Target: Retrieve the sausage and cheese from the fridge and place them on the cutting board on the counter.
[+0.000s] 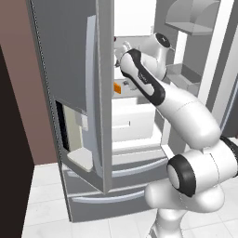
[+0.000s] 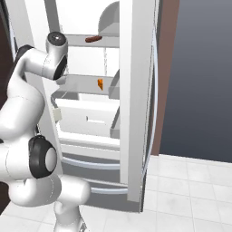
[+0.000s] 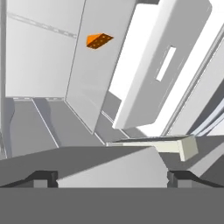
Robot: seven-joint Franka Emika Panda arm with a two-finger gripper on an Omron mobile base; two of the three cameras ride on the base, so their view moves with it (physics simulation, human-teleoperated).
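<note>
The cheese (image 3: pixel 99 40) — a small, stiff, light wedge, probably best pinched across its flat faces (edges look slip-prone) — is sitting on a fridge (image 2: pixel 136 113) shelf at eleven o'clock of the gripper (image 3: pixel 112 177), which is hanging wide open, holding nothing.

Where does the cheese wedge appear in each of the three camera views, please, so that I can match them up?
Left base view: the cheese peeks out left of centre, between the open door's edge and the arm.
Right base view: upper middle, on a fridge shelf, below the sausage.
Hand view: upper left of centre, on a tilted shelf.
Shared landmark: the white drawer beside or below the cheese.
</note>
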